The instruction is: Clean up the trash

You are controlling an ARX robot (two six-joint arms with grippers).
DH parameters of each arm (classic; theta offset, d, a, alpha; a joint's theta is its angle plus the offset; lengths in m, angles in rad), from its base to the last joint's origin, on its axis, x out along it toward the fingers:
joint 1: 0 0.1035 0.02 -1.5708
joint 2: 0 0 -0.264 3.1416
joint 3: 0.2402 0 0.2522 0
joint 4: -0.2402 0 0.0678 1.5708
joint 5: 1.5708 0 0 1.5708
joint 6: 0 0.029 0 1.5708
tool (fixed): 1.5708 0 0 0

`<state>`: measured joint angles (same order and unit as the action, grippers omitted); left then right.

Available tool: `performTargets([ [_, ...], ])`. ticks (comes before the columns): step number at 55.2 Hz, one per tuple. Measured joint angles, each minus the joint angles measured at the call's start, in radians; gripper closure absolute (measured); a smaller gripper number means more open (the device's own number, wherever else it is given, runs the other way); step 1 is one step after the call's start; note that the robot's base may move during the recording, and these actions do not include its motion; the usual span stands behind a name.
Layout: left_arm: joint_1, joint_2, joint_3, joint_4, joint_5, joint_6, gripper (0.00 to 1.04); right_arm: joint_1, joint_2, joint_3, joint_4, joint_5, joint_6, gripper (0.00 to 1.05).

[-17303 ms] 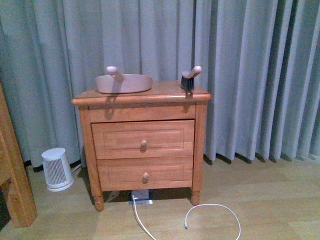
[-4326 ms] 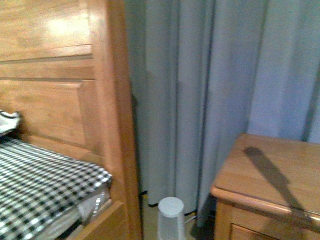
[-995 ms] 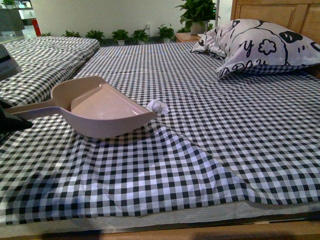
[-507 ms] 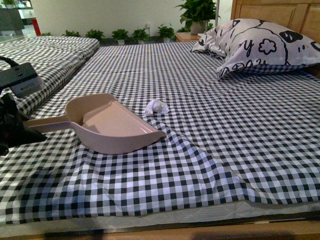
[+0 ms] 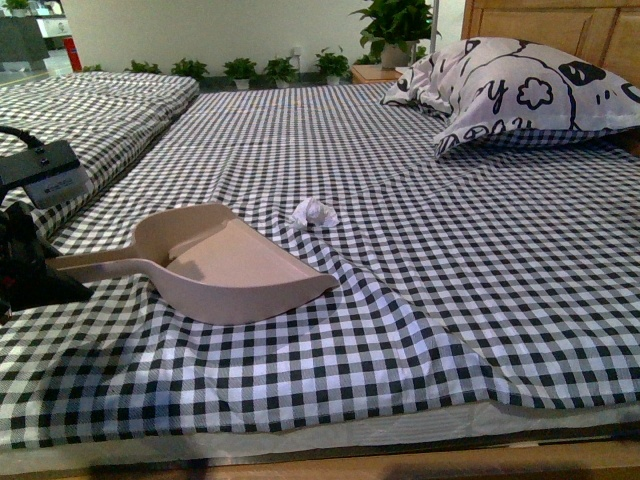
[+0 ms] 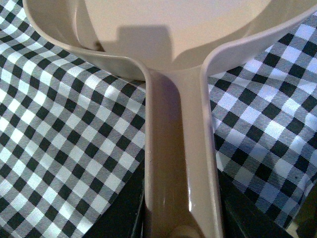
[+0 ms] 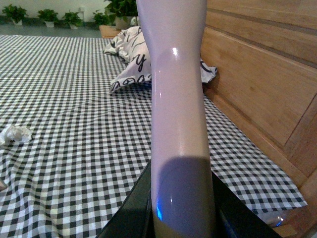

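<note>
The small crumpled white paper wad (image 5: 314, 212) lies on the black-and-white checked bedsheet (image 5: 480, 260), near the open end of the pinkish plastic dustpan (image 5: 240, 275) but apart from it. The left gripper (image 6: 181, 218) is clamped on the dustpan's handle. The right gripper (image 7: 182, 213) is closed round a pale glossy handle (image 7: 176, 89) whose working end is out of view. Expect the wad to be very light, soft and easily flicked away. Do not pinch it. Sweep from its far side towards the pan.
</note>
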<state>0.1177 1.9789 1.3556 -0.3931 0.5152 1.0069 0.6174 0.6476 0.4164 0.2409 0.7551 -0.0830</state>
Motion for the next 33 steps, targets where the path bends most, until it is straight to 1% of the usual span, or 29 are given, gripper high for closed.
performTargets([
  [6, 0.000, 0.000, 0.000, 0.000, 0.000, 0.000, 0.78, 0.000, 0.000, 0.000, 0.000, 0.000, 0.000, 0.85],
  [8, 0.000, 0.000, 0.000, 0.000, 0.000, 0.001, 0.78, -0.006, 0.003, 0.007, -0.027, -0.024, 0.023, 0.85],
  [9, 0.000, 0.000, 0.000, 0.000, 0.000, 0.001, 0.78, -0.021, 0.014, 0.028, -0.090, -0.074, 0.054, 0.85],
  [10, 0.000, 0.000, 0.000, 0.000, 0.000, 0.001, 0.78, -0.032, 0.022, 0.040, -0.126, -0.103, 0.065, 0.85],
  [11, 0.000, 0.000, 0.000, 0.000, 0.000, 0.001, 0.78, -0.056, 0.040, 0.067, -0.196, -0.167, 0.092, 0.85],
  [12, 0.000, 0.000, 0.000, 0.000, 0.000, 0.001, 0.78, -0.069, 0.051, 0.080, -0.227, -0.200, 0.099, 0.85],
  [13, 0.000, 0.000, 0.000, 0.000, -0.001, 0.001, 0.78, -0.097, 0.071, 0.104, -0.283, -0.259, 0.133, 0.85],
  [16, 0.000, 0.000, 0.000, 0.000, -0.003, 0.002, 0.78, -0.152, 0.124, 0.139, -0.339, -0.367, 0.168, 0.85],
  [17, 0.000, 0.000, 0.000, 0.000, -0.003, 0.002, 0.78, -0.177, 0.156, 0.149, -0.333, -0.420, 0.177, 0.85],
  [19, 0.000, 0.000, 0.000, 0.000, -0.003, 0.002, 0.78, -0.213, 0.213, 0.164, -0.304, -0.485, 0.178, 0.85],
  [25, 0.000, 0.000, 0.000, 0.000, -0.003, 0.003, 0.78, -0.298, 0.418, 0.229, -0.186, -0.603, 0.183, 0.85],
  [29, 0.000, 0.000, 0.000, 0.000, -0.003, 0.003, 0.78, -0.326, 0.581, 0.297, -0.110, -0.623, 0.167, 0.85],
  [33, 0.000, 0.000, 0.001, 0.000, -0.003, 0.003, 0.78, -0.340, 0.710, 0.359, -0.083, -0.621, 0.164, 0.85],
])
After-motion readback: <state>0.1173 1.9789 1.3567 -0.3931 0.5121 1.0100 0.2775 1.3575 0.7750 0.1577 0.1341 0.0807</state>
